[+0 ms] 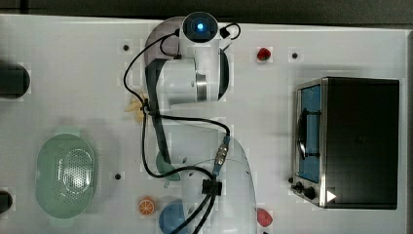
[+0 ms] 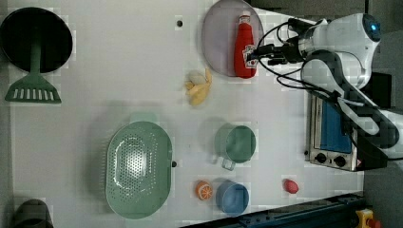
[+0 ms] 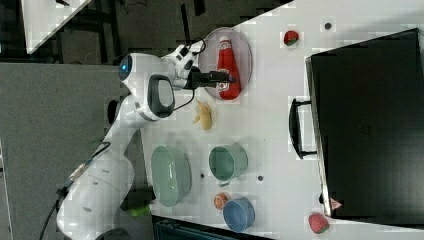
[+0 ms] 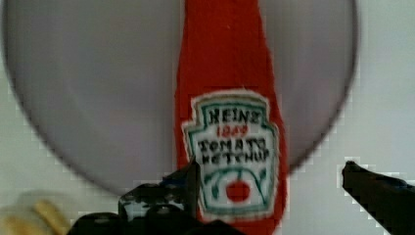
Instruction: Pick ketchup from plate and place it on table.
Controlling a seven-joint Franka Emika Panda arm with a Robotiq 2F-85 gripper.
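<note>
The red ketchup (image 2: 243,47) bottle lies flat on the lilac plate (image 2: 219,40) at the table's (image 2: 119,71) edge far from the arm's base. In the right view the ketchup (image 3: 227,62) lies along the plate (image 3: 242,47). My gripper (image 2: 253,54) hovers over the bottle's lower body, open, with nothing held. In the wrist view the ketchup (image 4: 230,147) label fills the middle. One of the black fingertips (image 4: 188,178) stands beside the label and the other is well off to the far side, past the plate (image 4: 98,98) rim. In the top view my arm covers the bottle.
A peeled banana (image 2: 199,88) lies just beside the plate. A teal cup (image 2: 236,142), mint colander (image 2: 138,168), orange slice (image 2: 204,190), blue bowl (image 2: 232,197) and red berry (image 2: 291,186) stand further off. A toaster oven (image 2: 332,133) sits beside my arm.
</note>
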